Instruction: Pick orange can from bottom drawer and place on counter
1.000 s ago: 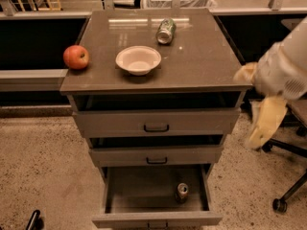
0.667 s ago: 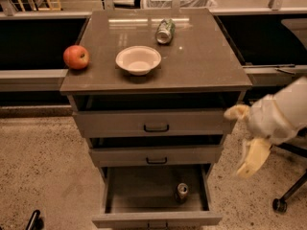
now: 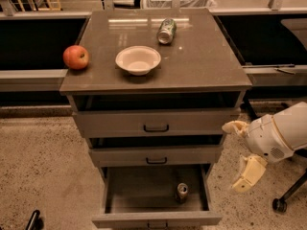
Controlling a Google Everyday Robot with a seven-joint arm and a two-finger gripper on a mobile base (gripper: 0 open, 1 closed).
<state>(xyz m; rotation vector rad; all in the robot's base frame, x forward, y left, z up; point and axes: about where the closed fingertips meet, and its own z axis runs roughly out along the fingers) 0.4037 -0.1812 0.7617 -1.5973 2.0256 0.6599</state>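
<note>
So the counter (image 3: 206, 56) on top of the cabinet is kinda busy: a red apple (image 3: 76, 57) sits at the cabinet's left edge, a shallow white bowl (image 3: 138, 60) is just left of centre, and a green-and-white can (image 3: 167, 30) lies on its side toward the cabinet's back. None of them touch each other.

The top drawer (image 3: 115, 124) and middle drawer (image 3: 196, 155) are both cracked open a bit, and their fronts hang above the back part of the bottom drawer (image 3: 124, 220). That one is pulled way out at the cabinet's foot, so it's open from above.

The orange can (image 3: 182, 192) stands upright inside the bottom drawer, right of centre and toward the front. It's the only thing in there. It's small, with a silver top facing up and a dark body in the shadow, so the colour is hard to read.

The gripper (image 3: 242, 151) hangs off the cabinet's right side, at about middle-drawer height and clear of the cabinet. Its pale fingers (image 3: 250, 173) are spread wide with nothing between them. A wheeled chair leg (image 3: 288, 195) pokes in lower right of the cabinet.
</note>
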